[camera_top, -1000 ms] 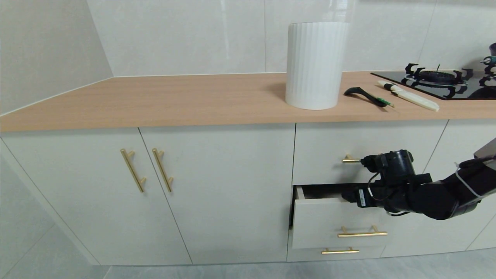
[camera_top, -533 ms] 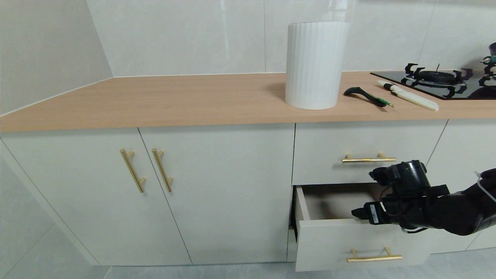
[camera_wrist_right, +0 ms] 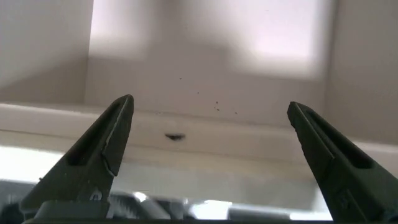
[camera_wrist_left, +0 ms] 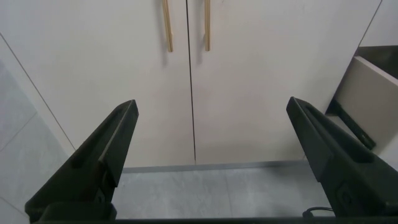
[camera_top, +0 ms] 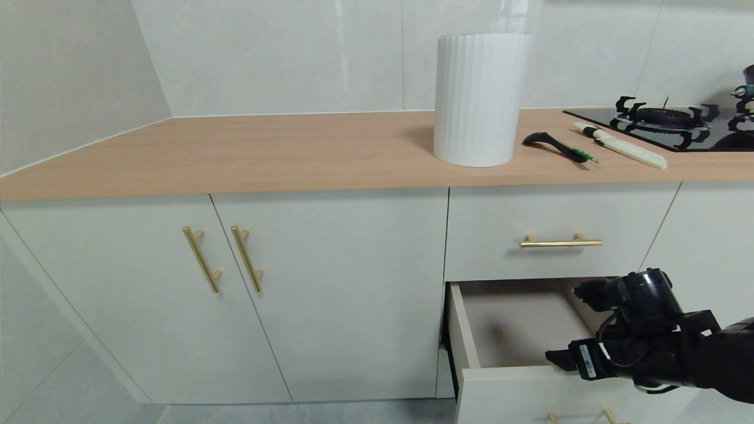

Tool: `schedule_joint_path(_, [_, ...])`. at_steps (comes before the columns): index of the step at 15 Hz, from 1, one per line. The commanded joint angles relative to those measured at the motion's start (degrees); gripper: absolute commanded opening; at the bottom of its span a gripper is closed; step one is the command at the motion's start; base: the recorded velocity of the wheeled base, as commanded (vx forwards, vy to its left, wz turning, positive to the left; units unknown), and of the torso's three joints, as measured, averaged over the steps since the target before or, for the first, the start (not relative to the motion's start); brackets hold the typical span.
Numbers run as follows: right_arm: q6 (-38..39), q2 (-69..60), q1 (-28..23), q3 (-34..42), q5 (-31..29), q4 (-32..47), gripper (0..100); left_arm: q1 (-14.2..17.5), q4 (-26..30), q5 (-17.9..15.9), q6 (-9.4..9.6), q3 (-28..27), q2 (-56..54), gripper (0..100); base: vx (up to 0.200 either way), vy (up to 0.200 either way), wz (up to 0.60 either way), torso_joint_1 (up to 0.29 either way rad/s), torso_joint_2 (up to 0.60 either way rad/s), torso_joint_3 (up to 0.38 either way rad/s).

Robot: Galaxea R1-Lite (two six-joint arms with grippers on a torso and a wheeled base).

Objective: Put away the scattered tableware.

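Sliding toward the head view's lower right, the drawer (camera_top: 463, 330) gapes wider than a second ago, its bare floor ready for tableware. The right gripper (camera_top: 566, 359) reaches over the front panel, fingers spread, clamping nothing. The left gripper (camera_wrist_left: 211, 155) hangs wide and empty by the doors (camera_wrist_left: 186, 74). The knife (camera_top: 621, 152) and utensil (camera_top: 556, 145) lie upper right on the counter (camera_top: 265, 153), near its front edge.
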Motion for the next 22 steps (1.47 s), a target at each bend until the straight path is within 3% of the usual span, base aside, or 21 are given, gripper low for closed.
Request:
schedule_joint_path(1, [0.00, -3.09, 1.72, 3.14, -0.04, -0.08, 100, 0.01, 0.02, -0.02, 0.06, 0.00, 0.02, 100, 0.000, 0.000, 0.00, 0.000, 0.00, 0.000])
schedule_joint_path(16, [-0.27, -12.58, 5.68, 18.08, 1.11, 0.36, 100, 0.01, 0.02, -0.02, -0.03, 0.00, 0.02, 100, 0.000, 0.000, 0.00, 0.000, 0.00, 0.000])
schedule_joint_path(20, [-0.62, -13.11, 5.59, 18.08, 2.07, 0.45, 100, 0.01, 0.02, -0.02, -0.03, 0.00, 0.02, 100, 0.000, 0.000, 0.00, 0.000, 0.00, 0.000])
schedule_joint_path(22, [-2.11, -14.96, 4.62, 11.84, 1.46, 1.59, 100, 0.01, 0.02, -0.02, -0.03, 0.00, 0.02, 100, 0.000, 0.000, 0.00, 0.000, 0.00, 0.000])
